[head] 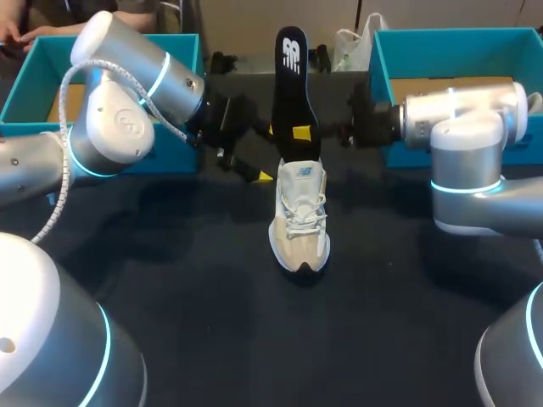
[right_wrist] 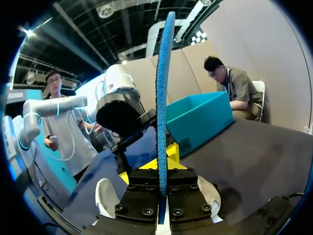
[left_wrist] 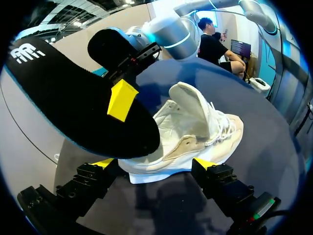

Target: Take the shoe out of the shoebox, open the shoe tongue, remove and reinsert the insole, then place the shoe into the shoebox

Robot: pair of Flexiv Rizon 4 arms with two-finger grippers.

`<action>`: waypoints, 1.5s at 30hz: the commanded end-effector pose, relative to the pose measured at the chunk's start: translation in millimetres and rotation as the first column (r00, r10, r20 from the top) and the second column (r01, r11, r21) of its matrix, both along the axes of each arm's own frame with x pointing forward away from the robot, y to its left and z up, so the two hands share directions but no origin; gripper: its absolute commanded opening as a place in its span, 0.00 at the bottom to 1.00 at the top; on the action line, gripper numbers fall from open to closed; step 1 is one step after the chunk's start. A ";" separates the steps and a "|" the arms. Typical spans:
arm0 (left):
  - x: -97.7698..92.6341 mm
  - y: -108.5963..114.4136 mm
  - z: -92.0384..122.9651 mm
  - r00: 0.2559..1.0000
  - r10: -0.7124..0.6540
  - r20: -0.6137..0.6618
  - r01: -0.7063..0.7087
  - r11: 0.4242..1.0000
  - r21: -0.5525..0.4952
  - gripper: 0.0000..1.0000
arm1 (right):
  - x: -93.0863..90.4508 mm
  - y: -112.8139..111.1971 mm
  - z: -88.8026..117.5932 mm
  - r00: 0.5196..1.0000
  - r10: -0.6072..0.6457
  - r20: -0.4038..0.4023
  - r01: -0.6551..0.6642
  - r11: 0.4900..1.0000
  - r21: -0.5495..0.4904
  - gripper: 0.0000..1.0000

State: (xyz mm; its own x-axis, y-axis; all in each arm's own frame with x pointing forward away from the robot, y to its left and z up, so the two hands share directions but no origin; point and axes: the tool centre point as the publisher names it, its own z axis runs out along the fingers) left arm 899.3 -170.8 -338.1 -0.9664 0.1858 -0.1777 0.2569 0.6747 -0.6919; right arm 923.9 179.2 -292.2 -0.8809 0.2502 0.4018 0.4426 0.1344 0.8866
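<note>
Our shoe (head: 299, 222) stands upright on the dark table (head: 212, 288), out of the box, near the middle and with its toe pointing toward us. The left wrist view shows its tongue (left_wrist: 191, 105) lifted up and back from the laces, leaving the opening wide. The black insole (head: 293, 93) is outside the shoe, held on end above the heel, its lower end just over the opening and its blue edge facing our right wrist camera. Our right gripper (right_wrist: 164, 164) comes in from the right at that height and pinches the insole between its fingers, one yellow tip pressed flat against the black face. Our left gripper (left_wrist: 154, 164) sits low at the left rear of the shoe, with its jaws spread wide. The heel lies just ahead of them, and we cannot tell whether either finger touches it. Two teal shoeboxes sit at the back of the table, one (head: 19, 93) behind our left arm and one (head: 450, 36) behind our right arm, both well apart from the shoe.
</note>
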 end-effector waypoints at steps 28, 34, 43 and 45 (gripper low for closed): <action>0.1 -0.6 0.5 1.000 0.000 0.000 0.000 1.000 0.004 1.00 | -30.5 -2.3 -49.5 0.991 0.028 -0.130 -0.021 0.998 0.054 0.00; 0.1 -0.6 0.5 1.000 0.000 0.000 0.000 1.000 0.004 1.00 | -37.6 -0.8 -57.6 0.985 0.032 -0.167 -0.022 0.998 0.061 0.00; 0.1 -0.6 0.5 1.000 0.000 0.000 0.000 1.000 0.004 1.00 | -40.3 -4.7 -51.2 0.987 0.009 -0.157 -0.001 0.999 0.050 0.00; 0.1 -0.6 0.5 1.000 0.000 0.000 0.000 1.000 0.004 1.00 | -38.0 -4.6 -47.3 0.989 0.007 -0.146 0.000 0.999 0.048 0.02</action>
